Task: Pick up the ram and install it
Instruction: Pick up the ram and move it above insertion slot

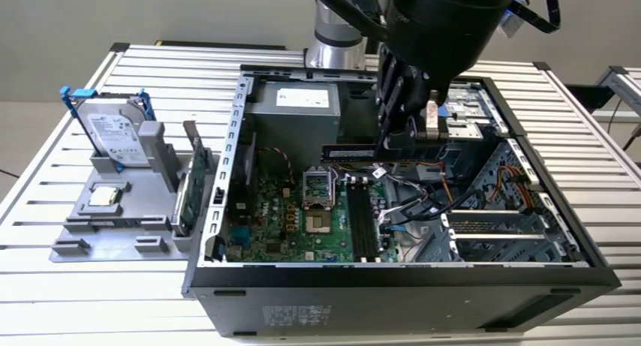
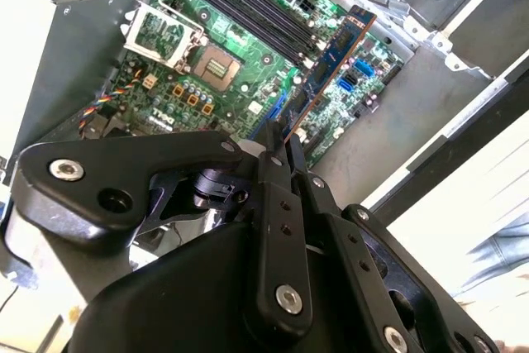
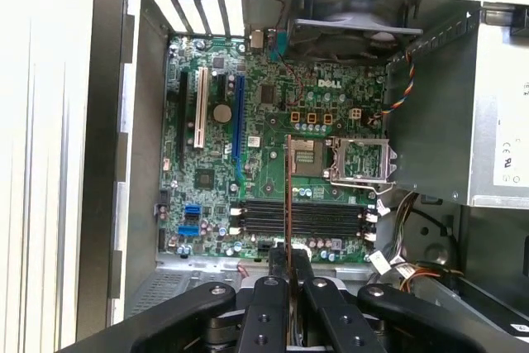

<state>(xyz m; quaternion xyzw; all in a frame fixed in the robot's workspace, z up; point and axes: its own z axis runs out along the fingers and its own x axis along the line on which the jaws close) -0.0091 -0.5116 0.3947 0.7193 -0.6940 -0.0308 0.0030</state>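
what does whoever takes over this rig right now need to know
Claw: shut on the long, thin dark-green ram stick, gripped at one end.
Ram: in the air inside the open black computer case, above the green motherboard.
Done: ram picked up and held over the board.
Left: the black memory slots are empty; ram not yet seated.

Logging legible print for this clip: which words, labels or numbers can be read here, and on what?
On the hard drive: label too small to read.
On the power supply: sticker too small to read.
On the motherboard: a white maker's mark and tiny codes, not quoted here.
On the ram, held in the gripper: any label too small to read.
On the case: front sticker blurred.
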